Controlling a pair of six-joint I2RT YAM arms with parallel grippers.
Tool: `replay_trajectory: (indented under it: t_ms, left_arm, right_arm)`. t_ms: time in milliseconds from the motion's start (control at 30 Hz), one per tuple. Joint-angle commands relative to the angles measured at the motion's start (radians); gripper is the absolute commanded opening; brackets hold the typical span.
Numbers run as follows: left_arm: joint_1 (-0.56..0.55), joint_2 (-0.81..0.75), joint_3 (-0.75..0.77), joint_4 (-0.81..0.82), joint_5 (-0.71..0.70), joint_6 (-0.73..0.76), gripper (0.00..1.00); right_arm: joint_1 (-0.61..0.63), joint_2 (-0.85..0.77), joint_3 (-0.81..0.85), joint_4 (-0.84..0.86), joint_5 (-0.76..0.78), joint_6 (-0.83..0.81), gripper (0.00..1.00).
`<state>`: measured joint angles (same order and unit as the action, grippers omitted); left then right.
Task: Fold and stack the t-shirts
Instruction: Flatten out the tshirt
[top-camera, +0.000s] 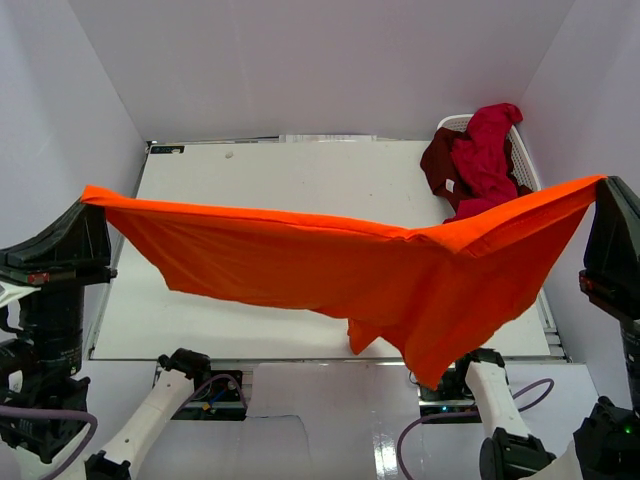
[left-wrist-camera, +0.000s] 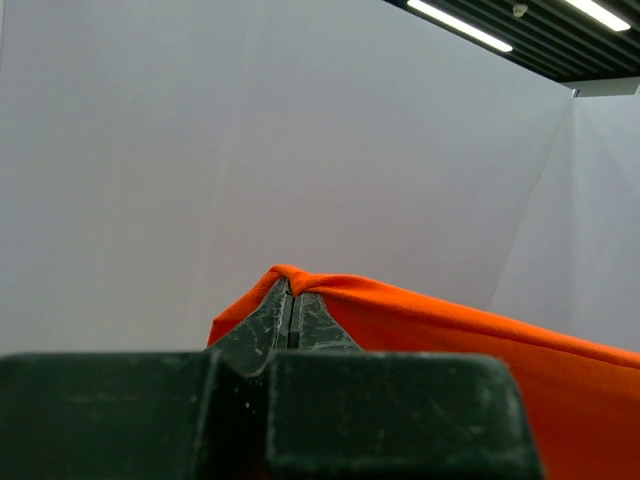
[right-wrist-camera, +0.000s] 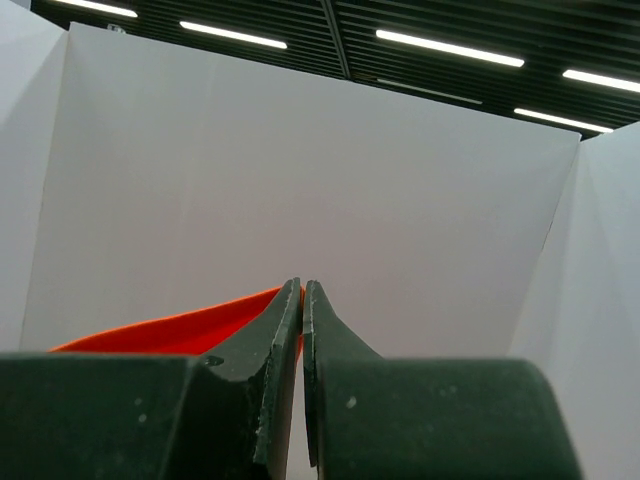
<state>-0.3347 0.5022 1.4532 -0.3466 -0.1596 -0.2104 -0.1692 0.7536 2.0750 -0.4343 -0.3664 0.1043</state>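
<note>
Table (top-camera: 300, 180): white, fills mid of top view. Orange t-shirt (top-camera: 400, 280) hangs in air over it, stretched 9 to 3 o'clock. Top edge fairly taut w/ a dip right of centre. Longest droop at 5 o'clock, hanging past near table edge.

Step, as I read it: spread flat before 1st fold. To do it well:
- lower both ends evenly
- carry cloth toward 12 so hem lands on table, not off the edge
- hold tension, let go only once flat

Basket (top-camera: 527, 165) at 2 o'clock, holds crimson t-shirt (top-camera: 485, 150) + maroon t-shirt (top-camera: 438, 160), spilling over rim. Orange cloth's right end passes just in front, so snag risk.

Left gripper (left-wrist-camera: 291, 300): fingers pressed together on an orange corner. Right gripper (right-wrist-camera: 302, 300): fingers nearly touching, pinching the other end.
</note>
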Motion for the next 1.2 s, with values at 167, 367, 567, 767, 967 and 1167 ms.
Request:
replay_trajectory:
  t_ms: [167, 367, 567, 767, 967, 1167]
  left_arm:
    - [0.01, -0.103, -0.047, 0.077, 0.014, -0.04, 0.0]
    - [0.011, -0.189, -0.169, 0.07, -0.04, -0.046, 0.0]
    - [0.011, -0.246, -0.348, 0.057, -0.126, -0.061, 0.0]
    - [0.011, -0.278, -0.546, 0.07, -0.227, -0.116, 0.0]
    - [0.01, -0.24, -0.654, 0.126, -0.331, -0.147, 0.0]
    - [0.01, -0.165, -0.646, 0.141, -0.336, -0.162, 0.0]
  right_arm:
    - [-0.046, -0.086, -0.018, 0.207, -0.017, 0.1, 0.08]
    - [-0.065, -0.171, -0.269, 0.324, -0.066, 0.189, 0.08]
    - [-0.128, -0.203, -0.534, 0.405, -0.138, 0.267, 0.08]
    - [-0.162, -0.162, -0.752, 0.467, -0.241, 0.302, 0.08]
    - [-0.17, -0.108, -0.834, 0.5, -0.221, 0.275, 0.08]
    - [-0.171, -0.002, -0.647, 0.456, -0.25, 0.241, 0.08]
